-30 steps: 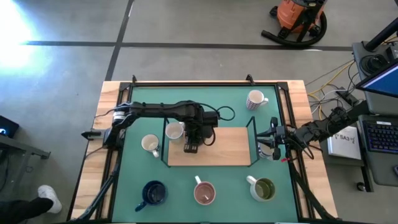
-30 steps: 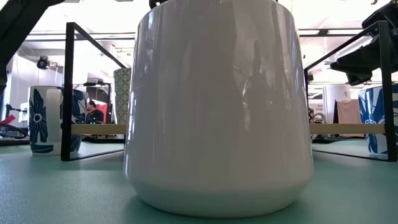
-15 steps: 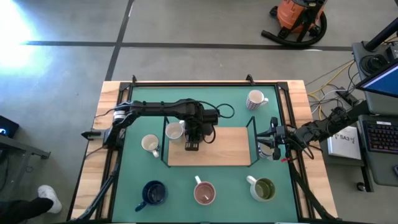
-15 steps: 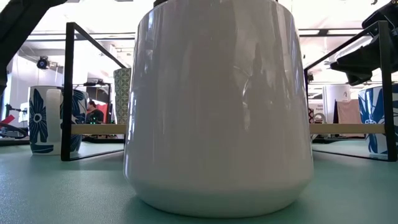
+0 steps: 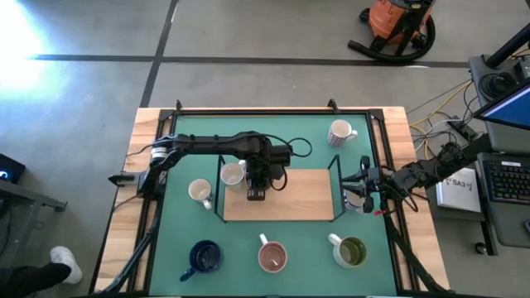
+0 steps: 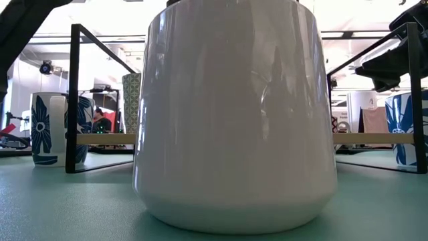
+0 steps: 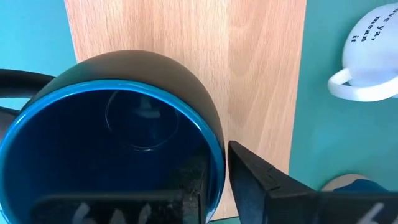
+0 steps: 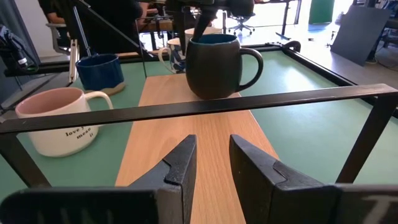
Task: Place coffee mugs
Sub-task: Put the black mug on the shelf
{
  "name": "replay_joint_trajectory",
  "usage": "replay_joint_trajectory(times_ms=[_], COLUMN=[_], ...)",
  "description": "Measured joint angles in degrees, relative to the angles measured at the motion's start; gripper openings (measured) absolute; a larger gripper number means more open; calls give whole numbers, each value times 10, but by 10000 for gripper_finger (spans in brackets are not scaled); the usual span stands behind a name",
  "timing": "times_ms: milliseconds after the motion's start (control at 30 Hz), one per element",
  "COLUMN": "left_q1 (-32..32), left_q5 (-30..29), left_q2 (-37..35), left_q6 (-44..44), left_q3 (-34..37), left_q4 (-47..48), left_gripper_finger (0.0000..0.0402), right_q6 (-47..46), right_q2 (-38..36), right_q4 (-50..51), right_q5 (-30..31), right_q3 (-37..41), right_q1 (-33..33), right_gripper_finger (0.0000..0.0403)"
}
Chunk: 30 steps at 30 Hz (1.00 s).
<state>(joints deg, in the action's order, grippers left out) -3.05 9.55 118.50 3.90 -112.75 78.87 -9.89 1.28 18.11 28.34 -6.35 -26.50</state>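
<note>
A dark mug with a blue inside (image 7: pixel 118 143) stands on the wooden board (image 5: pixel 306 194) inside the black wire frame, seen from the side in the right wrist view (image 8: pixel 214 65). My left gripper (image 5: pixel 257 189) reaches down onto its rim and is shut on it. My right gripper (image 8: pixel 208 165) is open at the frame's right end (image 5: pixel 358 189), well higher than the board and touching nothing. Other mugs stand on the green mat: white (image 5: pixel 340 132), two cream (image 5: pixel 199 192) (image 5: pixel 233 174), navy (image 5: pixel 204 257), pink (image 5: pixel 272 257), olive-inside (image 5: pixel 351 251). My left gripper pinches the dark mug's wall at the rim (image 7: pixel 214 158), one finger inside the mug and the other finger (image 7: pixel 261 180) outside. It comes from above, pointing down. The mug stands upright with its base on the wooden board (image 8: pixel 214 96).
The black frame's bars (image 8: pixel 205 106) cross in front of my right gripper. A pale mug (image 6: pixel 234 114) fills most of the low view; blue-flowered mugs (image 6: pixel 53 127) (image 6: pixel 404 127) show on either side. The board has free room right of the dark mug.
</note>
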Motion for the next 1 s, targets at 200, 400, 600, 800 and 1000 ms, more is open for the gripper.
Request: replay_joint_trajectory(times_ms=[200,400,600,800,1000], left_q1=[0,1,3,3,3], left_q5=[21,22,25,28,25], left_q2=[0,0,-1,-2,-2], left_q6=[0,5,11,14,14], left_q3=[0,0,-1,-14,-29], left_q4=[0,0,-2,-2,5], left_gripper_finger=[67,73,73,73,73], right_q6=[0,0,0,0,0], right_q2=[0,0,0,0,0], right_q4=[0,0,0,0,0], right_q5=[0,0,0,0,0], right_q3=[0,0,0,0,0], right_q1=[0,0,0,0,0], right_gripper_finger=[86,86,86,86,86])
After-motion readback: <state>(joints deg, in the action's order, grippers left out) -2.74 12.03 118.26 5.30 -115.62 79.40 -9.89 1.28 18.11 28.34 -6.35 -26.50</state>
